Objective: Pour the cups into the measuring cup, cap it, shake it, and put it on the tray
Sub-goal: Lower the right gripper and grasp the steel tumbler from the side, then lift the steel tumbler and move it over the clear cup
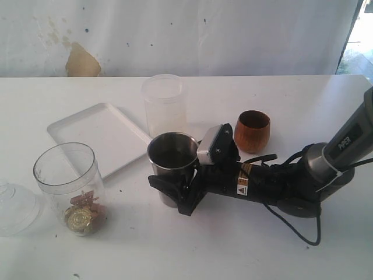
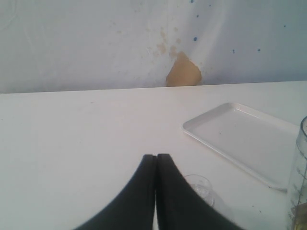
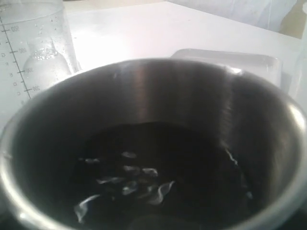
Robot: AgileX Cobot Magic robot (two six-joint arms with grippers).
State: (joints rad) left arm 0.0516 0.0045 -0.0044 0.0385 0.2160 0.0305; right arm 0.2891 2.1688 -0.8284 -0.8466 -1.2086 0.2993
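The steel tumbler [image 1: 172, 154] stands upright mid-table, dark inside with pale glints on the liquid. My right gripper [image 1: 168, 185] reaches in from the right, its black jaws on either side of the tumbler's lower half, gripping it. The brown wooden cup [image 1: 252, 131] stands just behind that arm. The clear measuring cup [image 1: 70, 181] [image 3: 33, 52] [image 2: 300, 177] stands at the left with gold and brown bits at its bottom. Behind it lies the white tray [image 1: 87, 131] [image 2: 240, 139] [image 3: 230, 60]. My left gripper [image 2: 156, 155] is shut on nothing, above bare table.
A frosted plastic cylinder [image 1: 164, 105] stands behind the tumbler, beside the tray's corner. A clear domed lid [image 1: 14, 207] [image 2: 199, 187] lies at the far left next to the measuring cup. The right arm's cable [image 1: 291, 224] trails over the table.
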